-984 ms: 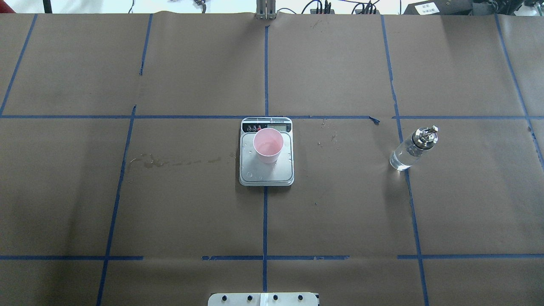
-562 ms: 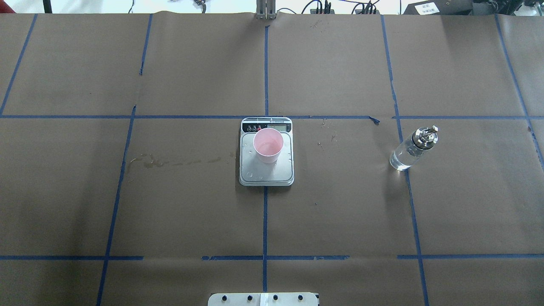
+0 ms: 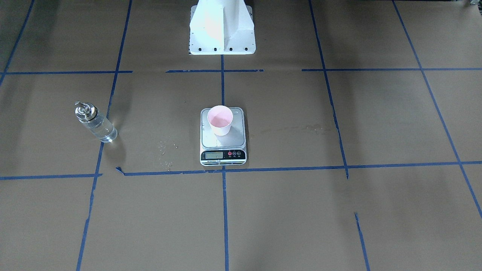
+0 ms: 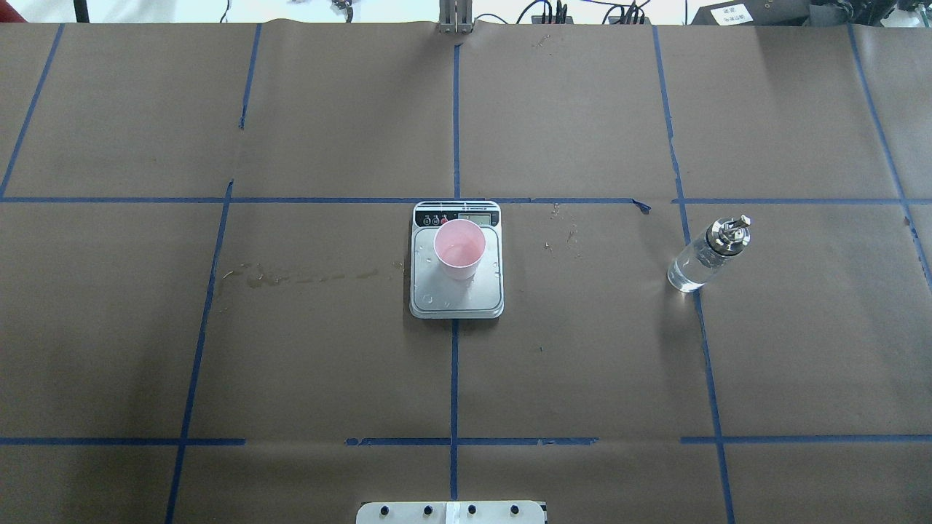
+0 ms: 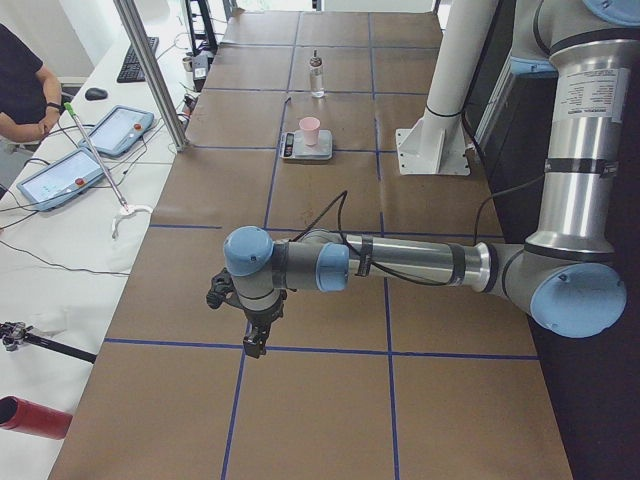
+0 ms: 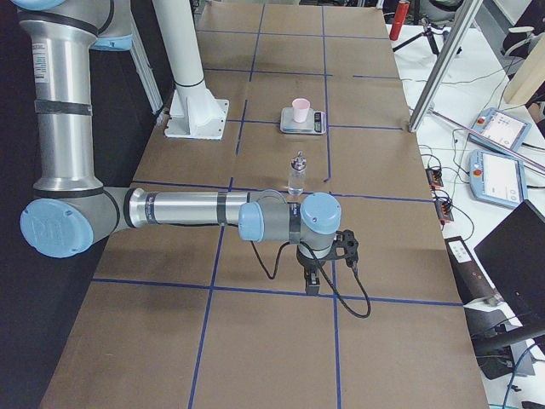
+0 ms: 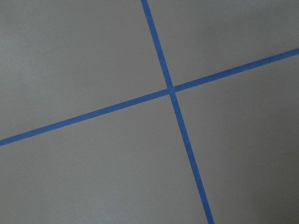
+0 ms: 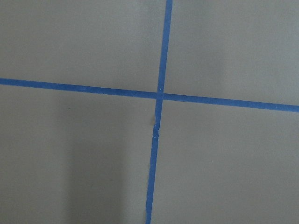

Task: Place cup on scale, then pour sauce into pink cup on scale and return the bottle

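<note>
On scale [image 4: 455,298], cup [image 4: 459,251], bottle [image 4: 703,258] well apart, wet streak [image 4: 306,276], L gripper [image 5: 256,345], R gripper [image 6: 312,285]: state can't tell.

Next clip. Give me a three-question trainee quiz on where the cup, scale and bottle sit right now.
1. True or false: the cup stands on the scale.
2. Pick one: the bottle is A) lying on its side, B) standing upright on the table, apart from the scale, C) held tilted over the cup.
3. Fill in: the bottle is on the robot's ____ side of the scale.
Key: 1 true; 2 B; 3 right.
</note>
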Motion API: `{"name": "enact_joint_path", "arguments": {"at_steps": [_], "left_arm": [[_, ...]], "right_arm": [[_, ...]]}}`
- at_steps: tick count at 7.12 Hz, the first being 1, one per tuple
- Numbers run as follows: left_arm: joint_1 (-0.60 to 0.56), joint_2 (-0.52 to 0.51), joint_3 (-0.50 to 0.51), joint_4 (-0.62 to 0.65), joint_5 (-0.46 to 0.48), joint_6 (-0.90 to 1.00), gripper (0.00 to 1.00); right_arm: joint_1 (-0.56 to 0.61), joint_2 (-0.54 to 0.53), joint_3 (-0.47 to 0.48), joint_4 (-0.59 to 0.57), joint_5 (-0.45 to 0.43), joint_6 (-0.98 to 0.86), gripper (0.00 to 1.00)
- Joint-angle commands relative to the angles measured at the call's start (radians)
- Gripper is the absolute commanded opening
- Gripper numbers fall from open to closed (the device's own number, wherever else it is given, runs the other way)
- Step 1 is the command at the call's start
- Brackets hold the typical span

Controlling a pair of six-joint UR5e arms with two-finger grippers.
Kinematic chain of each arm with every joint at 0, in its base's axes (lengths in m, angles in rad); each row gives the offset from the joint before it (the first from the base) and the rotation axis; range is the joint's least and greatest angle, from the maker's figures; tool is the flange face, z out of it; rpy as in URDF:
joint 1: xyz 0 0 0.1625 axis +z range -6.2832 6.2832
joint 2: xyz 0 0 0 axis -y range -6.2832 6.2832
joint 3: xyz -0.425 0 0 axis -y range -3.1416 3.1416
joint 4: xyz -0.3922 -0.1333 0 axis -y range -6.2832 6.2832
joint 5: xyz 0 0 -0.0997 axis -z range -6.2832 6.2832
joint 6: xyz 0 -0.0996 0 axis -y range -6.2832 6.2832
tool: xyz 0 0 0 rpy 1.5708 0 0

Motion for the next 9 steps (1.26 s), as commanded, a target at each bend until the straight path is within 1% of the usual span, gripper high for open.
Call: {"name": "enact_joint_path", "arguments": {"at_steps": [1, 3, 9], "left_arm": [[-0.001, 0.000, 0.000, 0.002, -0.003, -0.004, 1.00], [-0.001, -0.013, -0.002, -0.004, -0.008, -0.126, 1.00], [-0.001, -0.014, 0.000, -0.004, -0.014, -0.131, 1.00]], "right_arm": [[-0.002, 0.001, -0.004, -0.001, -0.002, 0.005, 1.00], [0.000, 0.001, -0.007, -0.001, -0.004, 0.006, 1.00], [0.000, 0.001, -0.008, 0.000, -0.004, 0.026, 1.00]]}}
